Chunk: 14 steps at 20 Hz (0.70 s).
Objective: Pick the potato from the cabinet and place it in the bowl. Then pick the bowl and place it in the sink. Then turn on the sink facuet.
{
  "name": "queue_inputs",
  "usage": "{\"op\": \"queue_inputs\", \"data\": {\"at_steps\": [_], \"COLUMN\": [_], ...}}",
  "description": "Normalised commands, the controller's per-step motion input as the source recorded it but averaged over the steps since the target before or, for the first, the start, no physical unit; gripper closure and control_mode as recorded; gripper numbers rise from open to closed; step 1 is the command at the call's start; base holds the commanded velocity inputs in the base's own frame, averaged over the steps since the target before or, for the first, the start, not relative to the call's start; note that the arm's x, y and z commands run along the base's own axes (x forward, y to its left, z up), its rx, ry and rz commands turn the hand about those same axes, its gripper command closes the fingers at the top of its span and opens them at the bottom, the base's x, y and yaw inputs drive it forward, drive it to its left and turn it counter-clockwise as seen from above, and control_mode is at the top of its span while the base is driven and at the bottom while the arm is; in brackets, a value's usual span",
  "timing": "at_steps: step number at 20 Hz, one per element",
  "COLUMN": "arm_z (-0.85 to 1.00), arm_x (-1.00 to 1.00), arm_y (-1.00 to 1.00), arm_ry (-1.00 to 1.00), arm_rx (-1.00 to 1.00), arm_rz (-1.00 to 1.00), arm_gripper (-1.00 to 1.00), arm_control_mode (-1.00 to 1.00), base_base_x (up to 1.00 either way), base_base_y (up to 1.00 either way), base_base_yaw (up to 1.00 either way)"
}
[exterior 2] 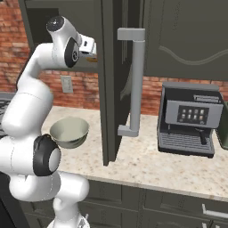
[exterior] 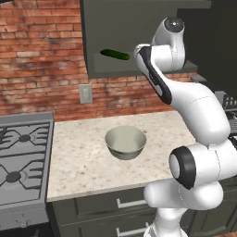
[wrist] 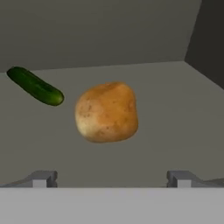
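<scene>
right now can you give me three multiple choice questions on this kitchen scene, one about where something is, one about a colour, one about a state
1. Where is the potato?
A. in the bowl
B. on the cabinet shelf, beside the cucumber
C. on the stove

2. What colour is the cucumber?
A. dark green
B. red
C. white

3. How do the fingers of the gripper stand?
A. shut on the potato
B. shut on the cucumber
C. spread wide, holding nothing

Answers:
1. B, since the hand view shows the potato lying on the shelf floor with the cucumber next to it, while the bowl sits empty on the counter.
2. A, since it shows as a long dark green shape in the hand view and in the left base view.
3. C, since both fingertips sit far apart, short of the potato, with nothing between them.
</scene>
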Motion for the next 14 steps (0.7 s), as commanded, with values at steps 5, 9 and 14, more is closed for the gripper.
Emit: {"op": "queue_inputs", "data": {"at_steps": [5,9,14], "arm_z": [0.0,0.0,0.0], "arm_x": [0.41,0.54,0.43], "arm_y": [0.0,0.0,0.0], "arm_ry": [0.0,0.0,0.0], "arm_rx": [0.0,0.0,0.0], "arm_rz": [0.0,0.0,0.0], "arm_gripper": [-1.0,-1.0,-1.0], "arm_control_mode": [-1.0,-1.0,-1.0], "base_base_x": [0.0,0.0,0.0], "base_base_y": [0.0,0.0,0.0], "base_base_yaw": [0.0,0.0,0.0]}}
